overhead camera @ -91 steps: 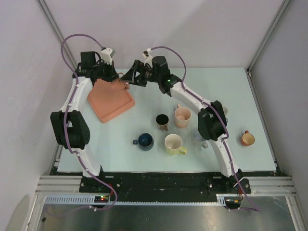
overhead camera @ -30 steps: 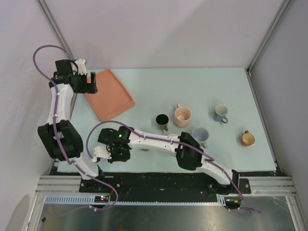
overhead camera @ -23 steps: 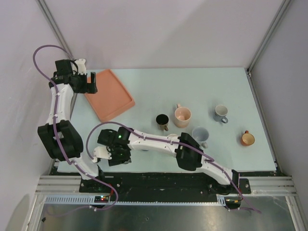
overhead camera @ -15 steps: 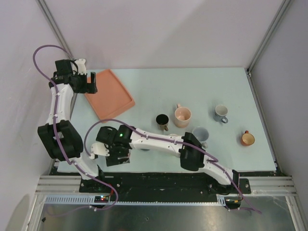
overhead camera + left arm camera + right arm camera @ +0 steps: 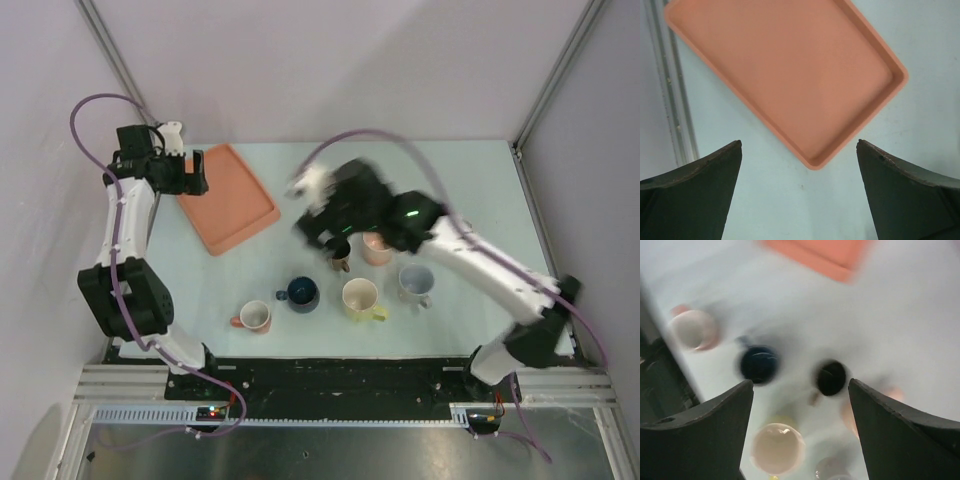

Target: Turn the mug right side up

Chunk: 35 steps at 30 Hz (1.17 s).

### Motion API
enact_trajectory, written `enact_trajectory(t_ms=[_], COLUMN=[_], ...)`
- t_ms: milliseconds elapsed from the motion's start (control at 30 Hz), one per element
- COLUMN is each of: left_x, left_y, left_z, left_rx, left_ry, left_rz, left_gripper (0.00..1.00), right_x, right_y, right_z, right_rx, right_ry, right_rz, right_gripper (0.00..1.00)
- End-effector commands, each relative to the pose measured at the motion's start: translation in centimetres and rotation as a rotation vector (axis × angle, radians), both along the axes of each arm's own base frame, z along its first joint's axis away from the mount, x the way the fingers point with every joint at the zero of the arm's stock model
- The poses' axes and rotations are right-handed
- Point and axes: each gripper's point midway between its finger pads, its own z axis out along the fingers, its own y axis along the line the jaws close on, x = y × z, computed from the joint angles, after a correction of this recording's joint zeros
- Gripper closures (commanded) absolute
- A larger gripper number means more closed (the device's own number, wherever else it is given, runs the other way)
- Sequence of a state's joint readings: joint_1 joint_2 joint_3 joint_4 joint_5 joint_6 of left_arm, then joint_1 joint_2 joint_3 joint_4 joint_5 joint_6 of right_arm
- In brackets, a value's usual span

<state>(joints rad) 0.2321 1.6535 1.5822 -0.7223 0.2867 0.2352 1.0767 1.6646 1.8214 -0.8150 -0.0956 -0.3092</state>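
Observation:
The pink mug (image 5: pixel 255 317) stands right side up, mouth up, alone on the table near the front left, its handle pointing left. It shows blurred in the right wrist view as the pink mug (image 5: pixel 692 329). My right gripper (image 5: pixel 312 228) hangs motion-blurred above the middle of the table, well away from that mug. Its jaws are open with nothing between them, as the right gripper (image 5: pixel 800 385) shows in its own view. My left gripper (image 5: pixel 197 170) is open and empty at the back left, and the left gripper (image 5: pixel 799 144) looks down on the tray's corner.
An orange tray (image 5: pixel 230 200) lies at the back left, seen close as the tray (image 5: pixel 785 75). A dark blue mug (image 5: pixel 300 293), a yellow mug (image 5: pixel 360 298), a black mug (image 5: pixel 338 252), a peach mug (image 5: pixel 378 245) and a grey mug (image 5: pixel 415 283) stand upright mid-table.
My right gripper opened and let go of the pink mug at the front left. The arm then swung up and back over the middle mugs. The left arm moved left and its gripper opened.

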Motion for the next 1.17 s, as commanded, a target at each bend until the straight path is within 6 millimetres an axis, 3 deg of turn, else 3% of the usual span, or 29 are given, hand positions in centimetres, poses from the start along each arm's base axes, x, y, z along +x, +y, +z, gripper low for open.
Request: enact_trajectory(t_ms=[0,100,200,267,333,500,600,833,1133], left_x=[-1.5,-3.0,-4.6,-6.8,-9.1,-15.9,-18.3,-17.7,-16.5], left_y=[-3.8,-5.7,-6.7,-7.1,-7.0,-6.6,-6.9,-3.9,-3.6], left_z=[3.1,4.0,5.9,7.3,7.4,4.7,3.4,-0.1,-0.7], left_rx=[-0.011,-0.006,0.022,0.031,0.055,0.187,0.160,0.095,0.005], left_ry=[-0.083,-0.131,-0.257,-0.347,-0.385,-0.521,-0.635,-0.653,-0.689], left_rz=[-0.075,-0.102,-0.101,-0.100,-0.092,-0.136,-0.101,0.173,0.257], left_gripper=[0.00,0.00,0.00,0.00,0.00,0.00,0.00,0.00,0.00], right_x=[10.0,11.3,10.9,9.5,8.1,5.8,4.4,2.8,2.6], right_y=[-13.4,-23.6,-33.4,-37.5,-39.7,-42.3,-43.1,-42.5,-42.2], right_z=[3.4,3.1,0.4,-1.0,-2.4,-6.5,-9.1,-13.4,-13.5], right_rx=[0.359,0.532,0.571,0.564,0.551,0.568,0.570,0.563,0.621], right_ry=[0.096,0.054,-0.046,-0.121,-0.179,-0.198,-0.182,-0.152,-0.190], right_rz=[-0.635,-0.932,-1.261,-1.398,-1.477,-1.650,-1.720,-1.700,-1.656], right_gripper=[0.19,0.17,0.16,0.15,0.15,0.15,0.16,0.18,0.18])
